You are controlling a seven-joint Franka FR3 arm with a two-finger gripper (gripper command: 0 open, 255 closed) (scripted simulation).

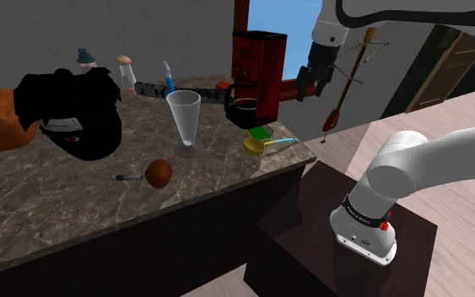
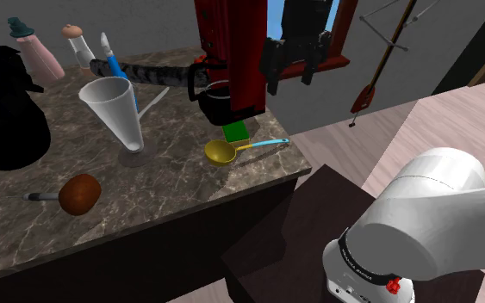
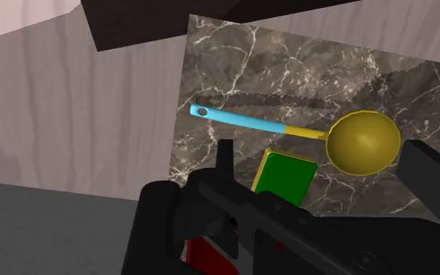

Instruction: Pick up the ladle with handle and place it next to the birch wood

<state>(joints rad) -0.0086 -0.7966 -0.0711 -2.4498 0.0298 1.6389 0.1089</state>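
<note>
Hand above yellow ladle on counter

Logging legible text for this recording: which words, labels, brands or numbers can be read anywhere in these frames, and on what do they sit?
Nothing can be read as words.
Dark ring at the arm's base: a line of pale lettering, too small to read.
Red coffee machine, ladle and glass: no markings to be seen.
</note>
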